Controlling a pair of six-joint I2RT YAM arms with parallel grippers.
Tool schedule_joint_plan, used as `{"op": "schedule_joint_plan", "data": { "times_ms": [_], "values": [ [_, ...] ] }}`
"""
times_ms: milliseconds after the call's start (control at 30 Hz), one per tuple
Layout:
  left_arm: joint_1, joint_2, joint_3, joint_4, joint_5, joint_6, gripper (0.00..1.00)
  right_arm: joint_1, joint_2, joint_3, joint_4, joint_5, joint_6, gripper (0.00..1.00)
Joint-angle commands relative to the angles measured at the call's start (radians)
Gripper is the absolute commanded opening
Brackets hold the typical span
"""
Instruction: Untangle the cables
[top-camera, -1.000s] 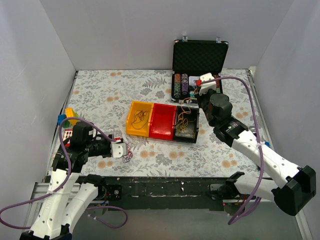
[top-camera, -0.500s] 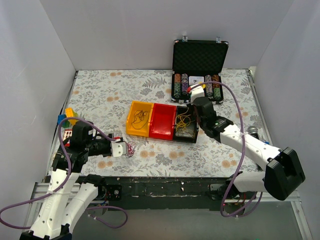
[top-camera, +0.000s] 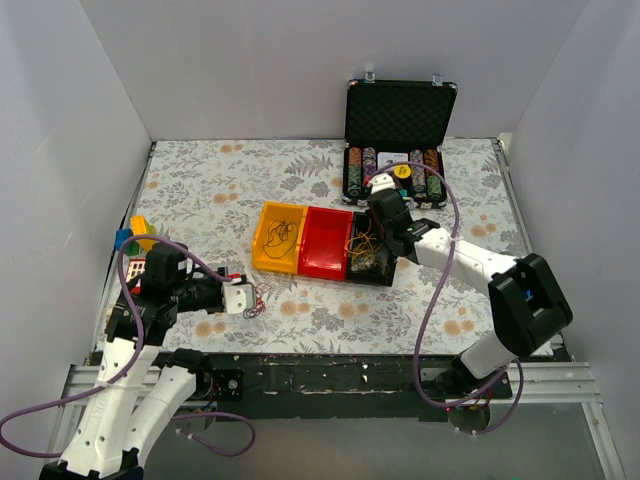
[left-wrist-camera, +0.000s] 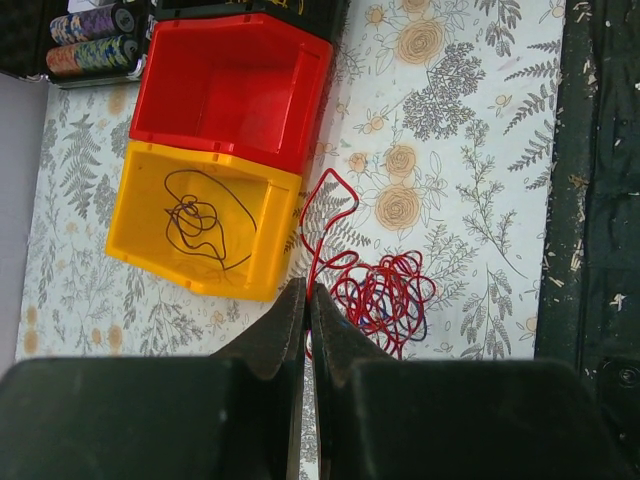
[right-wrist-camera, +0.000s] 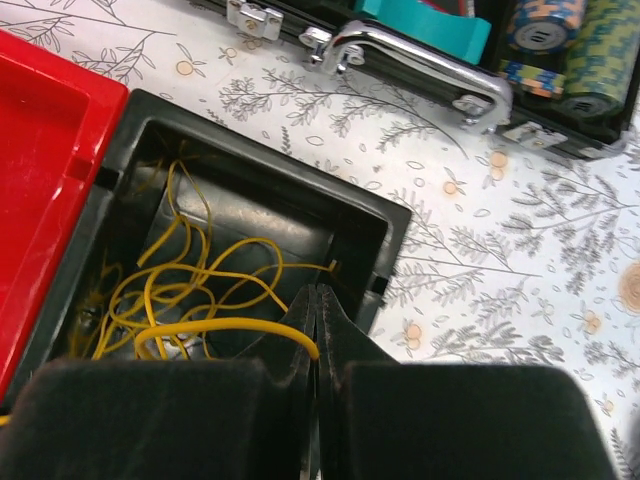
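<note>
Cables are in three places over the flowered counter (top-camera: 200, 180). At the left, a red clump (left-wrist-camera: 385, 295) with some dark purple strands hangs above the counter near the yellow bin (left-wrist-camera: 270, 240). One red strand (left-wrist-camera: 344, 188) runs from it into my left fingers (left-wrist-camera: 290, 320), which are clenched on it. Inside the yellow bin lies one loose dark cable (left-wrist-camera: 195, 215). The red bin (left-wrist-camera: 300, 110) stands next, between the yellow bin and the black bin (right-wrist-camera: 392, 235). In the black bin several yellow cables (right-wrist-camera: 200, 290) are heaped. My right fingers (right-wrist-camera: 305, 320), pressed together over this bin, pinch one yellow strand (right-wrist-camera: 240, 325). Behind it an open black case (top-camera: 400, 110) holds rows of poker chips (top-camera: 370, 165).
</note>
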Motion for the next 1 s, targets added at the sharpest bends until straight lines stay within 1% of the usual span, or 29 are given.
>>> {"op": "schedule_joint_plan", "data": {
  "times_ms": [0,267,367,400,433,533,633,733,867,967],
  "values": [
    [-0.006,-0.011,-0.001,0.02,0.023,-0.014,0.0,-0.011,0.081,0.082,-0.001,-0.053,0.04,0.01],
    [-0.009,-0.014,-0.006,0.019,0.008,-0.018,0.0,-0.022,0.214,0.146,-0.022,-0.132,0.119,0.01],
    [-0.012,-0.014,-0.009,0.023,0.008,-0.021,0.0,-0.022,0.236,0.157,-0.055,-0.121,0.157,0.03],
    [-0.014,-0.016,-0.012,0.028,0.008,-0.021,0.0,-0.022,0.231,0.16,-0.07,-0.116,0.166,0.12],
    [-0.015,-0.017,-0.014,0.029,0.009,-0.023,0.0,-0.02,0.213,0.157,-0.079,-0.107,0.174,0.26],
    [-0.017,-0.019,-0.015,0.031,0.009,-0.026,0.0,-0.022,0.147,0.148,-0.088,-0.103,0.18,0.41],
    [-0.017,-0.022,-0.023,0.031,0.009,-0.028,0.0,-0.023,0.087,0.146,-0.085,-0.106,0.169,0.48],
    [-0.018,-0.023,-0.021,0.037,0.014,-0.032,0.0,-0.036,0.061,0.172,-0.116,-0.107,0.16,0.52],
    [-0.018,-0.026,-0.014,0.032,0.014,-0.034,0.0,-0.043,0.027,0.207,-0.153,-0.123,0.146,0.6],
    [-0.018,-0.028,-0.014,0.029,0.012,-0.034,0.0,-0.045,0.017,0.21,-0.154,-0.144,0.137,0.63]
  ]
}}
